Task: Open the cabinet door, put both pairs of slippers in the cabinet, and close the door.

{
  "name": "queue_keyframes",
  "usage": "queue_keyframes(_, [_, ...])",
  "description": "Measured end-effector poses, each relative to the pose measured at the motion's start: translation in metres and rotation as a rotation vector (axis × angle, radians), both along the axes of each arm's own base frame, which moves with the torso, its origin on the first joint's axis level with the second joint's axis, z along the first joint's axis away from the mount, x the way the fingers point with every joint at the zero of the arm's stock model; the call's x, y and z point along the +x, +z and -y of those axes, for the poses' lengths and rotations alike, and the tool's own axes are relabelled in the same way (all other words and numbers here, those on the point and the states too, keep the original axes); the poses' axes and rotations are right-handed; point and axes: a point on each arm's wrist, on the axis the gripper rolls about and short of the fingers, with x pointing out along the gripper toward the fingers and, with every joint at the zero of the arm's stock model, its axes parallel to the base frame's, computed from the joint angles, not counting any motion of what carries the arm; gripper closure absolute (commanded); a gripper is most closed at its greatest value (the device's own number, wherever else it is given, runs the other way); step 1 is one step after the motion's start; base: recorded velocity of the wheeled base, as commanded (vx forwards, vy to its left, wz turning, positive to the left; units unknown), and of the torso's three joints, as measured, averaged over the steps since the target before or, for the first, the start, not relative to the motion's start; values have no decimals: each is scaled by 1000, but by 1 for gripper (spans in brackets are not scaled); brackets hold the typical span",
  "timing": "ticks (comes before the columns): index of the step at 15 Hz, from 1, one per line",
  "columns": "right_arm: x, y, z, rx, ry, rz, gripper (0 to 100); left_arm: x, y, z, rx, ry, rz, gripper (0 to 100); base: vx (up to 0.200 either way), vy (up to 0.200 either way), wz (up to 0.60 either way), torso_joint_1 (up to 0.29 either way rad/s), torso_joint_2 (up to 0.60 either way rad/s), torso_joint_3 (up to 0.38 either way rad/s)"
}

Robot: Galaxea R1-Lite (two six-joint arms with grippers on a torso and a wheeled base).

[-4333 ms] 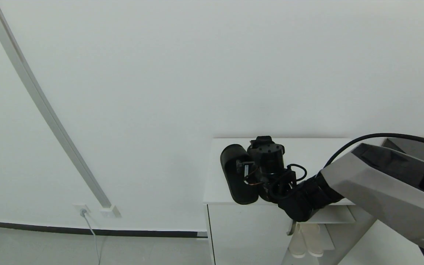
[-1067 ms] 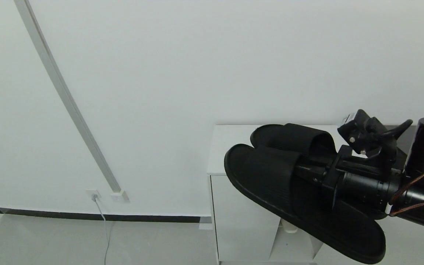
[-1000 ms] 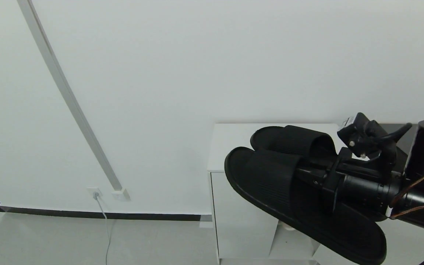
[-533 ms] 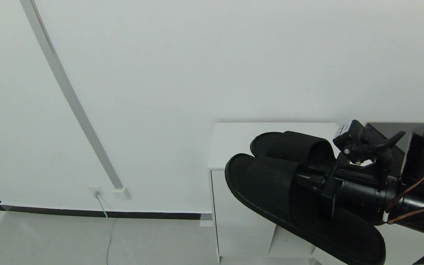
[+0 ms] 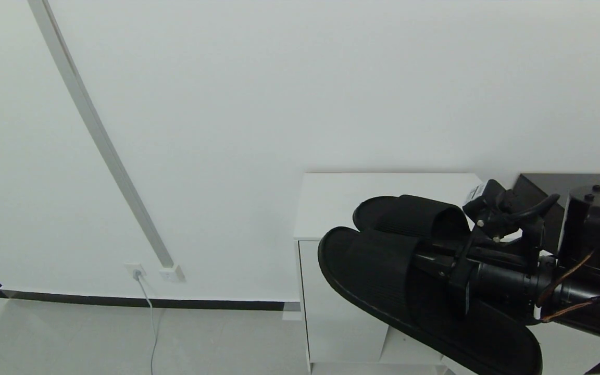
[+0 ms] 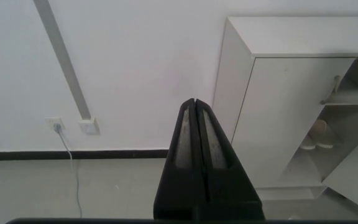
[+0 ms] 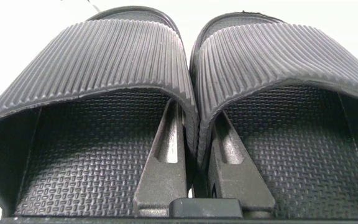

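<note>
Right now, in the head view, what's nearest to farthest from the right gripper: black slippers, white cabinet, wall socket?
1. black slippers: clamped in it.
2. white cabinet: just behind, right side.
3. wall socket: far left, low on the wall.

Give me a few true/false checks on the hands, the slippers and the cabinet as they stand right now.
1. The right hand holds the black slippers as a pair, one finger inside each. True.
2. The left hand grips a slipper. False: its fingers are closed together on nothing.
3. The cabinet is fully closed. False: part of it is open and its inside shows in the left wrist view.
4. Light slippers sit inside the cabinet. True.
5. The black slippers lie on the cabinet's top. False: they are held in the air in front of the cabinet.
</note>
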Motion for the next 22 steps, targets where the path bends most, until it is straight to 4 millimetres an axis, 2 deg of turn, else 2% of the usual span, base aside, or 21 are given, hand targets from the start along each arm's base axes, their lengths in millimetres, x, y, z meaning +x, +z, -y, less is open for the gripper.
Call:
queue_keyframes(21, [7, -11, -3, -13, -12, -46, 100, 0, 0, 0, 0, -1, 0, 100, 0, -200, 0, 3, 3, 3])
queue_keyframes(22, [7, -11, -3, -15, -11, -49, 100, 0, 0, 0, 0, -1, 0, 100, 0, 0, 0, 0, 0, 0])
